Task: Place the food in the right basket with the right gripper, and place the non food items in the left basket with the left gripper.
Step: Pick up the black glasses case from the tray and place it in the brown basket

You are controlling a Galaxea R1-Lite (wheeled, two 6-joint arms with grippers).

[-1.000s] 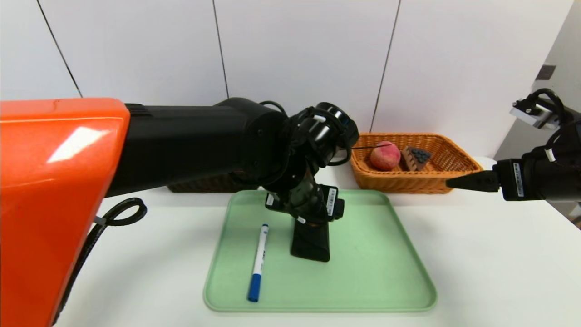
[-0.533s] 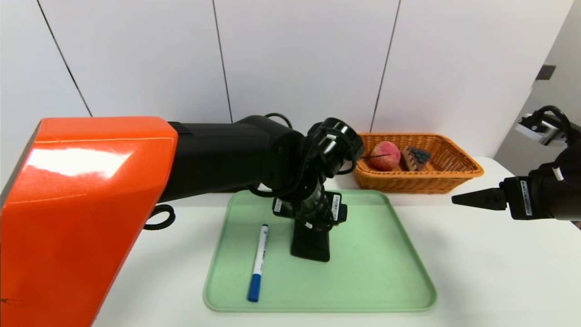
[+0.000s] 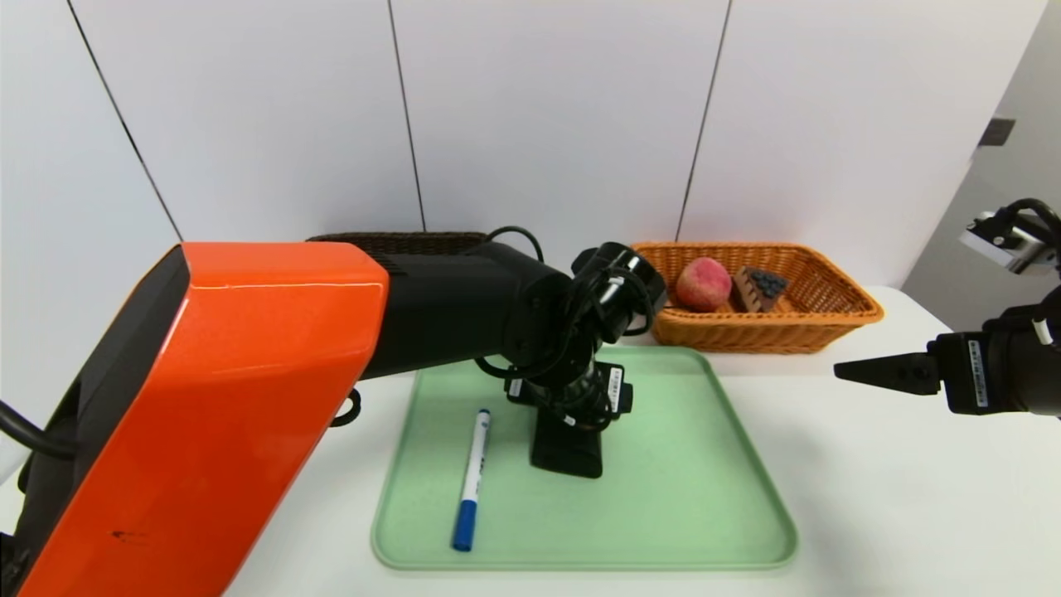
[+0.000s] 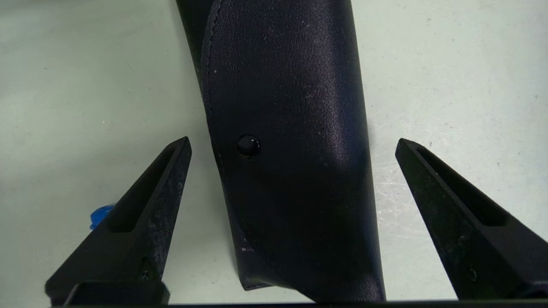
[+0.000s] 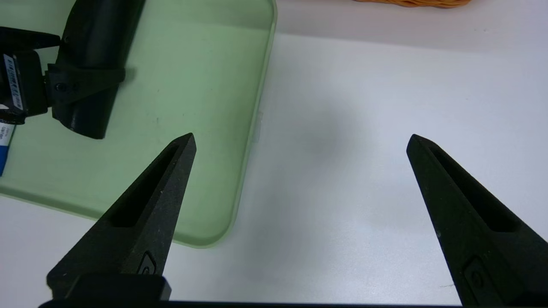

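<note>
White table (image 3: 895,497), one pen (image 3: 472,481), one pouch (image 3: 569,448), apparently

Grained matt leather-like black pouch (image 4: 291,149) on a smooth green plastic tray (image 3: 704,497).

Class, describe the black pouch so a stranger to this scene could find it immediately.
Find the green tray in the table's middle. The black pouch lies on it, between the open left gripper fingers. Its only tray neighbour, the pen, is thin, white and blue-capped.

Before me: pale green tray (image 3: 704,497), rounded corners, flat on white desk (image 3: 912,497). Behind desk, white panelled wall (image 3: 547,108) with dark seams. Tray edge near desk centre.
</note>
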